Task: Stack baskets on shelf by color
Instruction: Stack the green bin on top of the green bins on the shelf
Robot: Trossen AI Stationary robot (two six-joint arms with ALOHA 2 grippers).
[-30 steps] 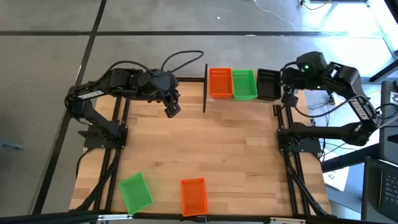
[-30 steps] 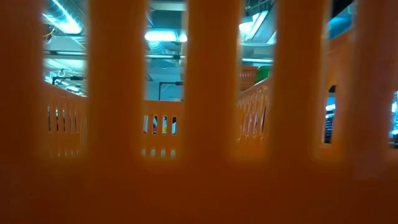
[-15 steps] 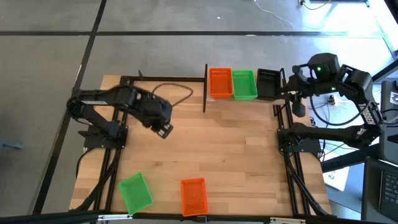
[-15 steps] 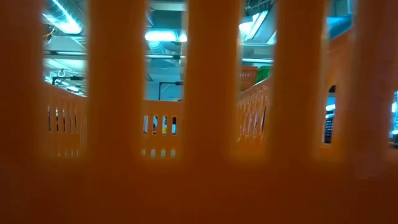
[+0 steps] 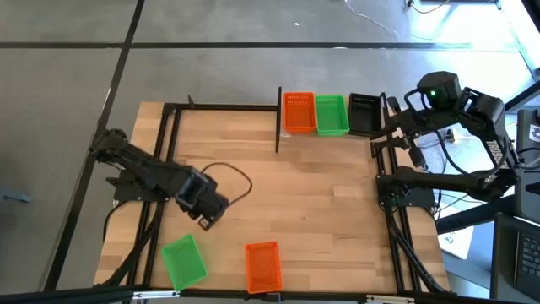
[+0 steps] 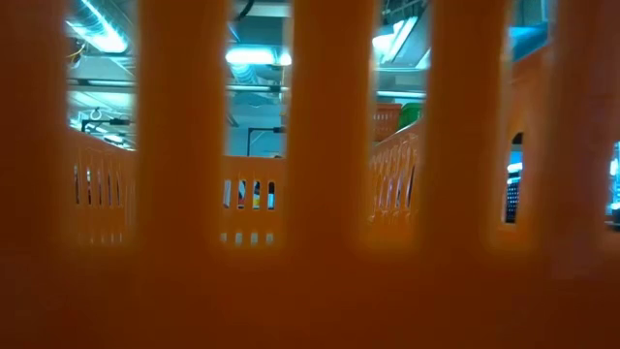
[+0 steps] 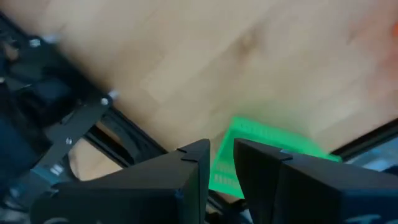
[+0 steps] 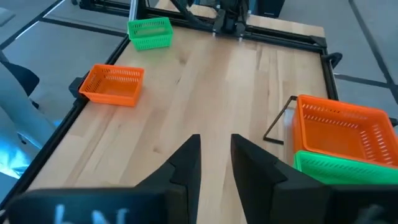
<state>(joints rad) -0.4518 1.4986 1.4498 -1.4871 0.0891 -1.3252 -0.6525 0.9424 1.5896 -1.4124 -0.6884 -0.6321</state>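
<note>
Table: a light wooden table with a black metal frame, on a grey floor.
Shelf: the pale wooden shelf sits at the table's far edge with orange, green and black plastic mesh baskets side by side.
Near edge: one loose green mesh basket and one loose orange mesh basket, apart.
Left gripper: above the table, coming down toward the loose green basket, jaws a little apart, empty.
Right gripper: high above the table's right edge, jaws a little apart, empty.

Two dark jointed arms with looping black cables and angular black fingers.
</note>
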